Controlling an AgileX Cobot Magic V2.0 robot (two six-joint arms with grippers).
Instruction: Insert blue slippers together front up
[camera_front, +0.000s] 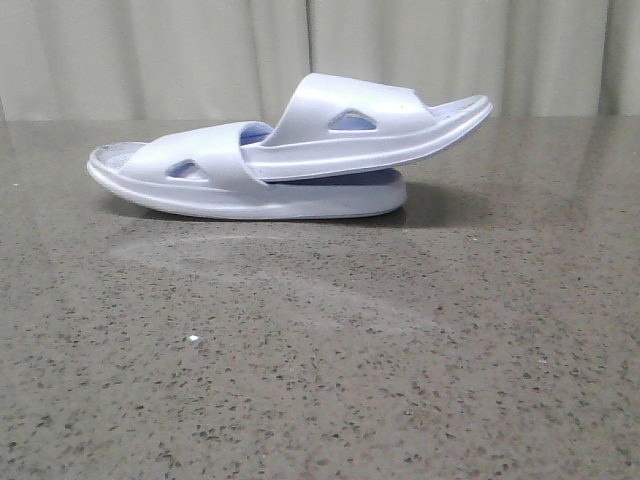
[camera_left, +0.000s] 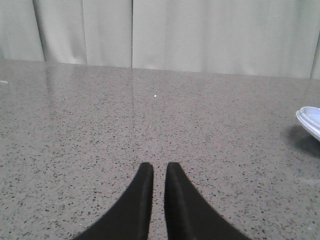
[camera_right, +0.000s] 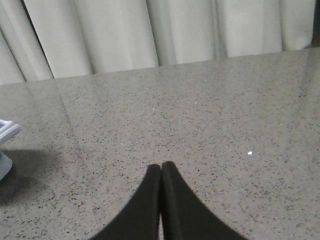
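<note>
nearest, the speckled grey table (camera_front: 320, 380) lies bare of any arm in the front view; neither gripper shows there. each wrist view shows its own gripper low over the stone: the left gripper (camera_left: 159, 172) with its jaws nearly closed, a thin slit between the tips, holding nothing; the right gripper (camera_right: 161, 170) with its jaws pressed together, also holding nothing. both sit well apart from the blue slippers, only an edge of which peeps into each wrist view.

farther back, toward the far left-middle of the table, the lower slipper (camera_front: 240, 185) lies flat on its sole, with one rounded end pointing left. the upper slipper (camera_front: 380, 125) has one end tucked under the lower one's strap, and its other end rises to the right, tilted and clear of the table. so the pair looks already nested.

judging by the moulded foam, they should be light, springy and a little grippy, not fragile. the wide strap or the thick sole edge looks the best place to pinch; a hard squeeze would likely only dent the foam briefly.

behind all hangs a pale curtain (camera_front: 450, 50).
</note>
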